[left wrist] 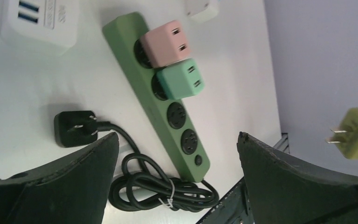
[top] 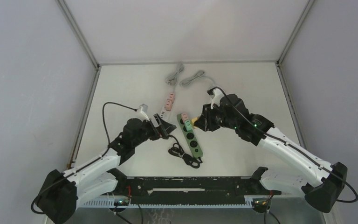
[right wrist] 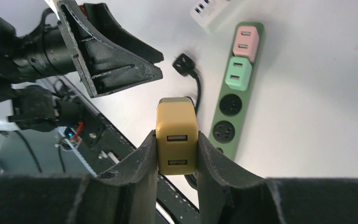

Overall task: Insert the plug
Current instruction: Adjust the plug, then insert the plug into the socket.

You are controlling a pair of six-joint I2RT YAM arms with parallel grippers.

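White table (top: 242, 88), seen from above and from both wrists. My right gripper (right wrist: 176, 140) pinches the yellow plug (right wrist: 175, 119) by its sides, raised off the surface near the green power strip (top: 190, 135) and apart from it. My left gripper (left wrist: 177, 136) stands spread wide to the left of the strip. Pink adapter (left wrist: 168, 42) and mint adapter (left wrist: 179, 79) fill two neighbouring sockets; two stand free.

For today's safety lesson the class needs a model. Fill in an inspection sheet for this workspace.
Surface: white table.
Job's things: green power strip, pink plug and mint plug inserted, two sockets free; yellow plug not inserted.
Clutter: white charger, grey cables at far end.
Grippers: left gripper open, empty; right gripper shut on yellow plug.
Cables: black cord coiled, its black plug lying loose.
Surroundings: grey walls.
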